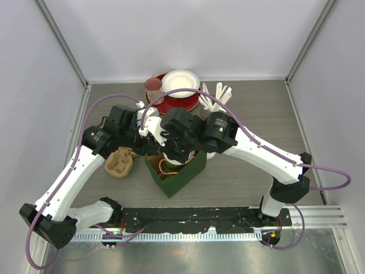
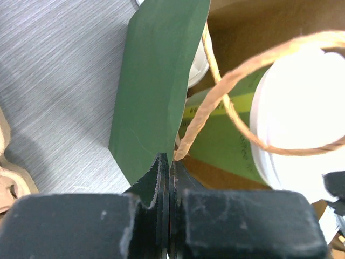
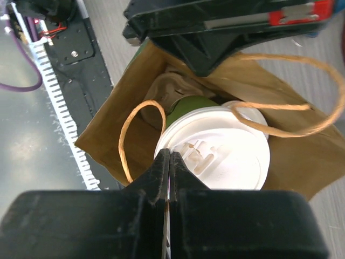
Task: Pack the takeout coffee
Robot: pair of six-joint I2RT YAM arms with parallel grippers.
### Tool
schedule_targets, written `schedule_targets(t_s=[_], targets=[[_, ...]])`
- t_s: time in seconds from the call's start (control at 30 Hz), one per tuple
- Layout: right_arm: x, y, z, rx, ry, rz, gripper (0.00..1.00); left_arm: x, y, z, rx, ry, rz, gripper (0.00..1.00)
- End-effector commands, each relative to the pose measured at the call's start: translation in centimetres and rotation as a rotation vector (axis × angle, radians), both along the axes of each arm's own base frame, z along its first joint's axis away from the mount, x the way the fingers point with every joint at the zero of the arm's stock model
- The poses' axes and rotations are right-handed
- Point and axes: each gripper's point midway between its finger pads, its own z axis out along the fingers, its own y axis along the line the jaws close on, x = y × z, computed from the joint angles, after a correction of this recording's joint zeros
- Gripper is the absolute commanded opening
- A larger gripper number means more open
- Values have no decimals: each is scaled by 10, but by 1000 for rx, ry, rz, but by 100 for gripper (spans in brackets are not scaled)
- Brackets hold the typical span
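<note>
A green paper bag [image 1: 183,176] with a brown inside and twine handles stands open mid-table. My left gripper [image 2: 169,161] is shut on the top edge of the bag's green wall [image 2: 156,81], right by a twine handle [image 2: 215,97]. Partly inside the bag hangs a takeout coffee, a green cup [image 2: 226,135] with a white sip lid [image 3: 226,151]. My right gripper [image 3: 169,156] is shut on the near rim of that lid. A second white lid [image 3: 249,115] shows behind it in the bag. In the top view both grippers are bunched over the bag's mouth and partly hide the cups.
A brown pulp cup carrier [image 1: 118,162] lies just left of the bag. At the back are red plates [image 1: 171,103] with a white bowl [image 1: 181,83], a pink cup [image 1: 153,87] and pale stirrers [image 1: 219,91]. The arms' base rail [image 1: 188,220] runs along the near edge.
</note>
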Motion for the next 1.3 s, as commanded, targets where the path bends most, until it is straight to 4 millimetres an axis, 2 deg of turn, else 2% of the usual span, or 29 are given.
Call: schedule_targets(t_s=[0.0, 0.13, 0.3, 0.33, 0.53, 0.7, 0.8, 0.9, 0.97, 1.07, 1.17, 1.27], targets=[[-18, 20, 7, 82, 52, 97, 1, 2, -10, 17, -75, -23, 4, 0], [-22, 24, -1, 56, 61, 143, 1, 2, -11, 19, -81, -23, -2, 0], [-9, 32, -16, -6, 17, 154, 1, -1, -14, 18, -91, -15, -22, 0], [-7, 34, -12, 0, 7, 156, 1, -1, -13, 18, -87, -17, -22, 0], [5, 36, -43, -92, 31, 151, 1, -3, -13, 18, -88, -24, -38, 0], [4, 41, -56, -96, 43, 177, 1, -3, -12, 17, -86, -21, -30, 0], [-7, 47, -63, -69, 79, 239, 1, 0, -13, 17, -86, -18, -17, 0], [-27, 47, -57, -12, 113, 326, 1, 5, -11, 16, -74, -27, 4, 0], [-40, 39, -56, 8, 144, 378, 1, 7, -9, 16, -63, -37, 17, 0], [-50, 25, -64, -29, 196, 380, 1, 7, -9, 17, -60, -49, 11, 0], [-51, 18, -76, -66, 218, 363, 1, 5, -10, 19, -70, -48, -6, 0], [-50, 23, -80, -56, 204, 374, 1, 1, -15, 20, -97, -32, -32, 0]])
